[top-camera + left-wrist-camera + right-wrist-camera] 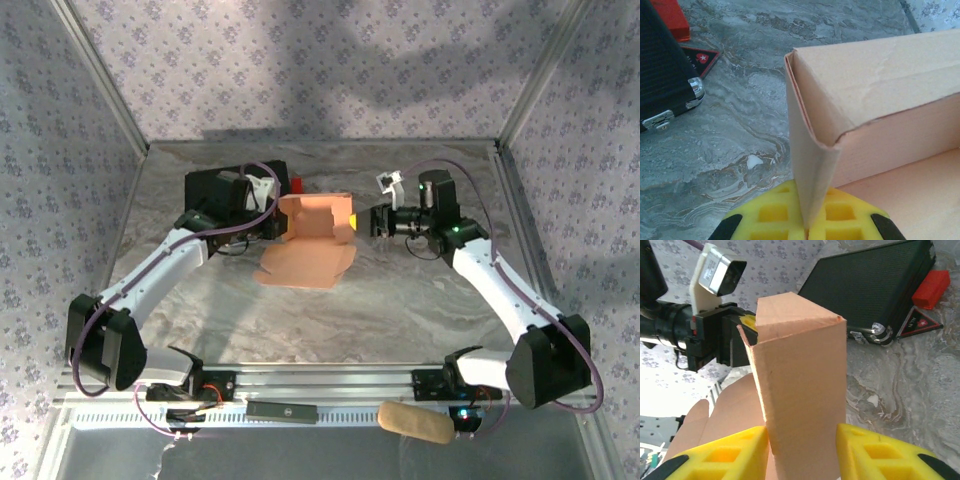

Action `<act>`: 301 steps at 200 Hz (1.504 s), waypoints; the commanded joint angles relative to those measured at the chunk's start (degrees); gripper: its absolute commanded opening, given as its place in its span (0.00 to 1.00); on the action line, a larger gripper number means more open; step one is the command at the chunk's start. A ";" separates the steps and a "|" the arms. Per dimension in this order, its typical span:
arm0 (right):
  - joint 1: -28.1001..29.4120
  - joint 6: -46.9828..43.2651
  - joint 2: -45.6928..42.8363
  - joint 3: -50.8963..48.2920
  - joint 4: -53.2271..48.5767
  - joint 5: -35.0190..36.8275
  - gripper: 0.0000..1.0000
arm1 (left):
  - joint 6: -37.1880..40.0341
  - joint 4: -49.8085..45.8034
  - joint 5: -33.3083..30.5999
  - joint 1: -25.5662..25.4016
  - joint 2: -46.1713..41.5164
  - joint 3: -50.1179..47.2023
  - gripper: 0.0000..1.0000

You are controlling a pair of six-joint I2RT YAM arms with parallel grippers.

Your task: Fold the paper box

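Note:
The salmon-orange paper box [318,222] is partly raised at the table's middle back, and one flat flap [305,266] lies on the table toward me. My left gripper [279,226] is at its left end. In the left wrist view the yellow fingers [765,215] are shut on a folded corner wall of the paper box [875,80]. My right gripper [358,220] is at the right end. In the right wrist view its yellow fingers [875,452] straddle the upright box section [800,380].
A black case [665,65] with metal latches lies behind the left gripper, next to a red block [296,184]. A tan oblong pad [415,422] and a small black bar [282,410] rest on the front rail. Patterned walls enclose the table.

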 commanded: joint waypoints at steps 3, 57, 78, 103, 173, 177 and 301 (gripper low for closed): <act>2.35 -3.42 1.22 3.76 -5.40 7.57 0.41 | 1.22 -0.62 0.12 -1.13 -0.07 2.38 0.00; 6.97 -5.03 1.85 6.21 -9.85 21.80 0.40 | 1.54 -1.91 -2.62 -2.55 -0.35 3.20 0.00; 9.18 -5.50 2.25 7.63 -11.64 28.11 0.40 | 1.67 -2.53 -4.14 -3.51 -0.41 3.48 0.00; 12.09 -6.06 3.84 9.76 -14.01 35.40 0.39 | 1.57 -2.67 -5.48 -4.40 -0.52 3.55 0.00; 18.72 -2.22 8.73 14.83 -17.95 54.44 0.25 | 1.19 -3.98 -10.42 -7.70 -0.04 5.15 0.00; 19.07 -1.81 8.91 15.02 -18.19 55.56 0.24 | 1.03 -4.14 -10.89 -8.02 -0.16 5.24 0.00; 25.40 5.22 15.01 20.93 -26.94 76.30 0.01 | -3.02 -5.88 -21.16 -13.24 0.51 6.32 0.00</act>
